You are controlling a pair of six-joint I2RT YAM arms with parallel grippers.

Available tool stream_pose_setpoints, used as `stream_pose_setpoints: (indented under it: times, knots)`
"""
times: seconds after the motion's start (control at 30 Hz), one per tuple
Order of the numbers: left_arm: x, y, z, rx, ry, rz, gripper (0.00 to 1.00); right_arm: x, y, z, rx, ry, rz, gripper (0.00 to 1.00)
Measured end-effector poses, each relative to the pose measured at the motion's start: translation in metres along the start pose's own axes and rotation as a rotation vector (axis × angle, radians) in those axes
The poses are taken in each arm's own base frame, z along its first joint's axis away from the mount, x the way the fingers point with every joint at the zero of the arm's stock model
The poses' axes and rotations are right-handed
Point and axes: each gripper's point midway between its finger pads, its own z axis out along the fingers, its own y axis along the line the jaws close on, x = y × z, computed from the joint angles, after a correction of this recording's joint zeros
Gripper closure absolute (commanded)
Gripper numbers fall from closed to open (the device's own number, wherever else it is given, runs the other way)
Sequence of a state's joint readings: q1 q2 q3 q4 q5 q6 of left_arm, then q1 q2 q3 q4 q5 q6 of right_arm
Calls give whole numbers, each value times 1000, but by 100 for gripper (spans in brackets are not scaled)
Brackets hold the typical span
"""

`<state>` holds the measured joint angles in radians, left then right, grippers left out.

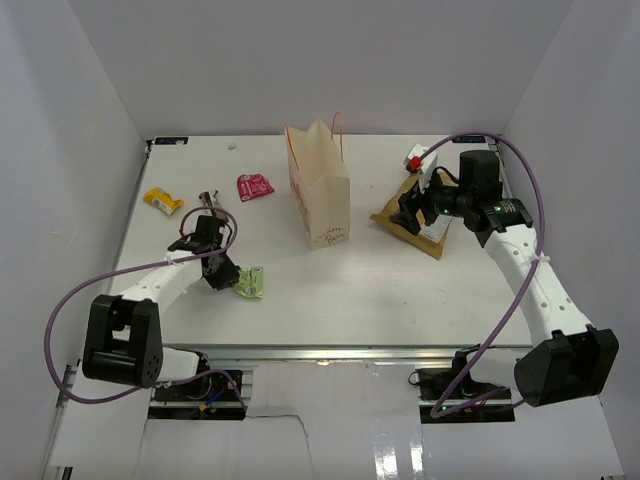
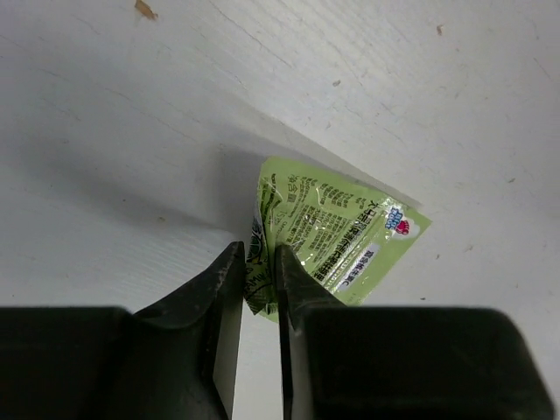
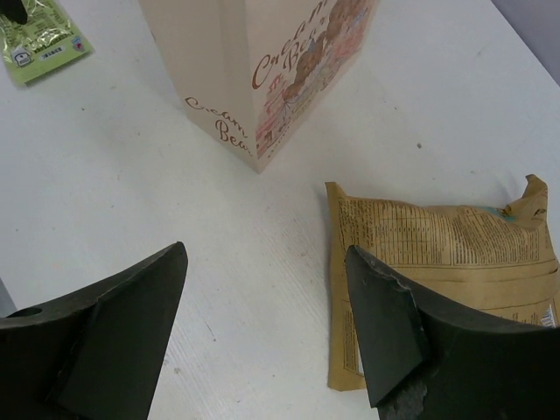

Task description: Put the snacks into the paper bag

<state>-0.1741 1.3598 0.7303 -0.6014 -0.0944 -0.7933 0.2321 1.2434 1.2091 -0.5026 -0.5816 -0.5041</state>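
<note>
Left gripper (image 2: pixel 259 264): clenched on near edge of green wrapper (image 2: pixel 341 236); paper bag (image 1: pixel 322 200) stands to its right, farther out. Right gripper (image 3: pixel 267 255): spread, empty, at brown-gold pouch (image 3: pixel 446 254).

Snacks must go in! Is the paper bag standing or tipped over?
Upright: the paper bag stands on its base, mouth upward.

Paper bag (image 1: pixel 320 195) upright at centre. Pouch (image 1: pixel 431 238) flat, right of bag. Small packet (image 1: pixel 251 282) front-left of bag.

bag (image 1: pixel 320 195) — cream, brown script | pouch (image 3: pixel 437 254) — brown-gold | wrapper (image 2: pixel 337 241) — green
</note>
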Motion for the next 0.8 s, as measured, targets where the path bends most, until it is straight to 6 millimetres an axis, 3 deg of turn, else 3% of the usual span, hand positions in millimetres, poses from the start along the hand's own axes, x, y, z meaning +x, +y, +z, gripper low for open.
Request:
stream_pose_setpoints:
  times: [0.1,0.23,0.3,0.4,0.57,0.7,0.8]
  knots:
    - [-7,-8,-14,56,-40,3,99,9,1,-5,-3,0,21,21]
    - [-31,-36,-55,211,-142,9,100,25,6,-6,-20,17,54,21]
    - [-51,-59,-87,319,-210,14,100,36,9,-7,-27,32,75,21]
    - [-95,-113,-168,573,-368,42,100,49,12,-6,-35,53,102,21]
    - [-137,-173,-287,903,-550,115,100,60,14,-5,-38,70,116,21]
    - [-155,-219,-347,1069,-613,189,100,66,16,-4,-44,79,114,21]
    - [-156,-256,-362,1140,-614,249,100,68,16,-4,-44,83,115,21]
